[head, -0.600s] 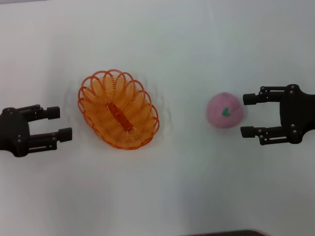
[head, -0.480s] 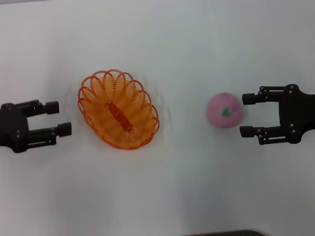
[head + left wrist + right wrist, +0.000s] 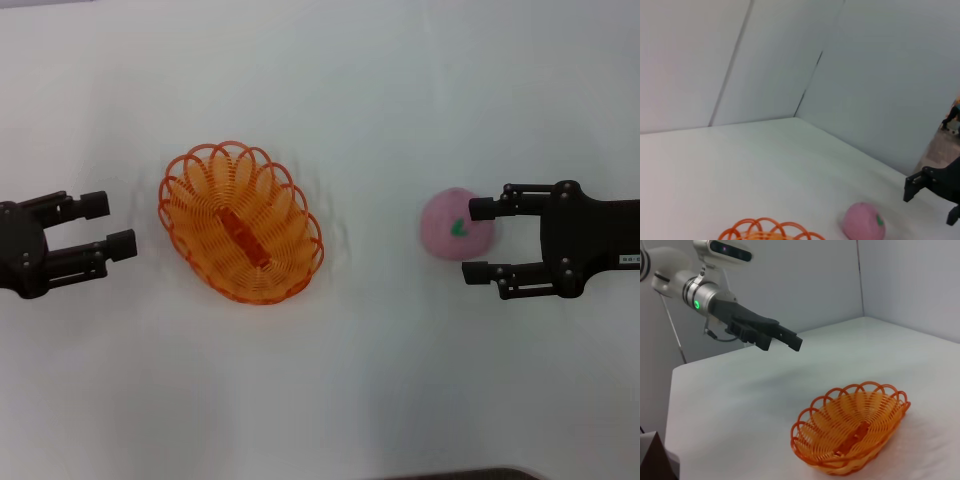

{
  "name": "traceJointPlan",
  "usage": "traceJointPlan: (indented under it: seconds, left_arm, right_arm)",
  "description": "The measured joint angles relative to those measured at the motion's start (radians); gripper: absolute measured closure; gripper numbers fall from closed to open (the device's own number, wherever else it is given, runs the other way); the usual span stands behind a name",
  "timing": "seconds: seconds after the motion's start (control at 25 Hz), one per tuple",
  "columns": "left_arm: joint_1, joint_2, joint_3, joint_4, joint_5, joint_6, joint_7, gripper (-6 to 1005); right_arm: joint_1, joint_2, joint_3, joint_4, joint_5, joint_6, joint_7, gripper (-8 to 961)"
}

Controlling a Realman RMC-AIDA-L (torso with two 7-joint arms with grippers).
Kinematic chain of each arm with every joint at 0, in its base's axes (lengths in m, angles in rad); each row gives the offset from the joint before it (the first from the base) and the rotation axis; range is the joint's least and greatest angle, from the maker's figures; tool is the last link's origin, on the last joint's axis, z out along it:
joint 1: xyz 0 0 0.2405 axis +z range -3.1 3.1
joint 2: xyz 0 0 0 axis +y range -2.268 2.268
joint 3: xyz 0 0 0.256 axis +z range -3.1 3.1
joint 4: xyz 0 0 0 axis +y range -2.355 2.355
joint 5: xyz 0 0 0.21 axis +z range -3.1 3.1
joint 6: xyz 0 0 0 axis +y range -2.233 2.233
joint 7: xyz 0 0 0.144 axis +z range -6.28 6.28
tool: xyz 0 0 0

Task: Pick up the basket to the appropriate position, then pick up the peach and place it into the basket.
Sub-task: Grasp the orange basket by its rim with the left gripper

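- Basket (image 3: 241, 222): on white table (image 3: 350, 90), left of centre in head view, upright, long axis diagonal, holding nothing. Solid orange strip (image 3: 241, 236) along bottom. Also visible from right wrist (image 3: 852, 426); only rim loops visible from left wrist (image 3: 771, 230).
- Peach (image 3: 456, 224): on table, right of centre, well apart from basket. Green leaf mark (image 3: 459, 227) facing up. Also seen from left wrist (image 3: 863, 222).
- Right gripper (image 3: 478, 241): at peach's right side, fingers spread. Far fingertip (image 3: 481, 209) overlapping peach's edge in head view, near fingertip (image 3: 475, 273) just beside it. Contact with peach: cannot tell. Same gripper seen at edge of left wrist view (image 3: 932, 192).
- Left gripper (image 3: 108, 223): left of basket, near but apart from rim, fingers spread, gripping nothing. Seen from right wrist (image 3: 782, 340) hanging above table, with green light on arm (image 3: 697, 304).
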Motion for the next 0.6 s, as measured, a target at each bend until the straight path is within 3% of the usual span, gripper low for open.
traceJointPlan:
  seconds: [0.4,0.6]
  left_arm:
    - [0.002,0.005,-0.001,0.031,0.000,-0.017,0.005,224]
    - [-0.024,0.007,0.031,0.103,0.015,-0.006,-0.121,225]
  right_arm:
    - [0.005,-0.004,-0.001,-0.004,0.000,0.003,0.000,152]
    - [0.003,-0.007,0.005,0.000,0.000,0.010,0.000,152]
